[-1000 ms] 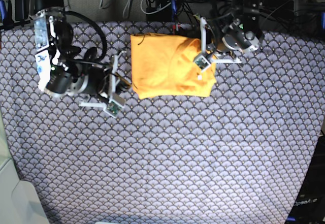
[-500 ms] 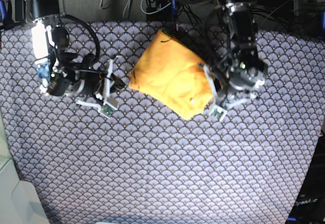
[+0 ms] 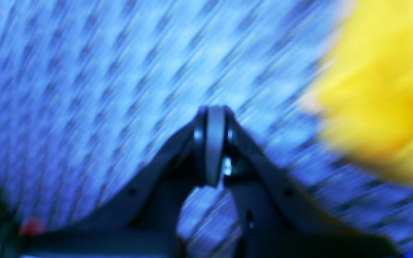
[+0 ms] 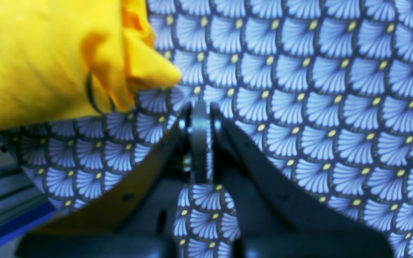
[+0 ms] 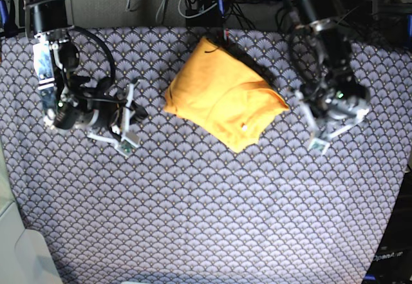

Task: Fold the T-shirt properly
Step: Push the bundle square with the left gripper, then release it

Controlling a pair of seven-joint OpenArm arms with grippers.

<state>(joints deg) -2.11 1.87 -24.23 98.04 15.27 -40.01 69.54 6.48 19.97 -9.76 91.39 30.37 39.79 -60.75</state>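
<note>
On the desk (image 5: 206, 219), toward its far middle, we see the T-shirt (image 5: 222, 100) lying folded into a skewed bundle. Our left claw (image 5: 317, 143) and right claw (image 5: 129, 139) flank it, both pressed closed and empty. Soft and limp, it should lift best pinched at a corner.

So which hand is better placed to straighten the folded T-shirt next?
Probably the left hand: it sits close to the T-shirt's loose lower corner. The right hand is slightly farther away. Both are shut and empty.
</note>
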